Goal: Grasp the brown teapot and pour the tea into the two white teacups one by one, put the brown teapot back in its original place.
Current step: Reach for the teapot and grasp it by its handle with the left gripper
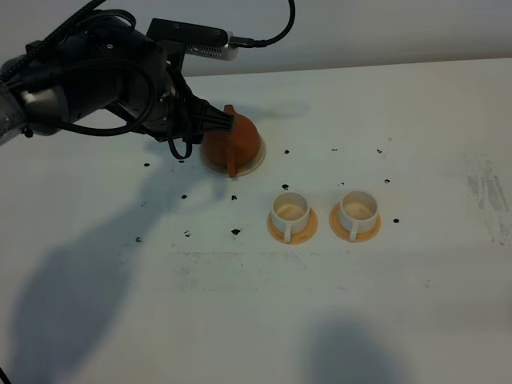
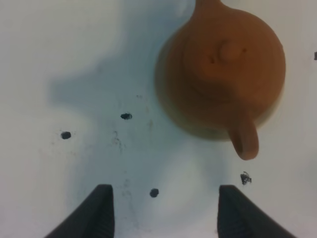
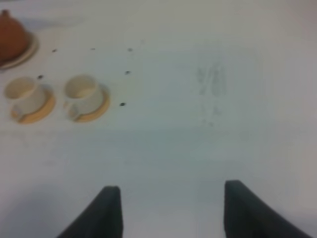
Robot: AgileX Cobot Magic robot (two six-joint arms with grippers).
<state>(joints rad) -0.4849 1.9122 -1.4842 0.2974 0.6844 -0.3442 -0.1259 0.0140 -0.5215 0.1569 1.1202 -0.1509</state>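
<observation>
The left gripper [image 2: 166, 198] shows two dark fingers [image 2: 101, 210] set wide apart with nothing between them but bare white table [image 2: 59, 39]. In the left wrist view the teapot [image 2: 223, 74] lies ahead of the fingertips and clear of them. Its loop handle is turned back toward the gripper.

The right gripper [image 3: 172, 191] is also spread wide and empty above open table, well apart from the crockery.

From the high camera the table [image 1: 416, 304] is white and dotted with small black spots [image 1: 236, 232]. It has a grey scuffed patch [image 1: 484, 188] at 3 o'clock, and soft shadows [image 1: 64, 304] lie across the near side. A pale wall [image 1: 360, 24] runs behind the far edge.

The left arm [image 1: 80, 84] reaches in from 10 o'clock, trailing a black cable [image 1: 272, 36]. The left gripper [image 1: 212, 120] is at the teapot's 9 o'clock side; whether it touches cannot be told in this view.

The teapot [image 1: 232, 140] sits upright on the cream saucer [image 1: 258, 160], with its spout at 12 o'clock and its handle at 6 o'clock. The left cup [image 1: 290, 210] stands at 5 o'clock from the teapot, and the right cup [image 1: 358, 208] is just beside it at 3 o'clock. Each cup rests on one of the orange saucers [image 1: 308, 230].
</observation>
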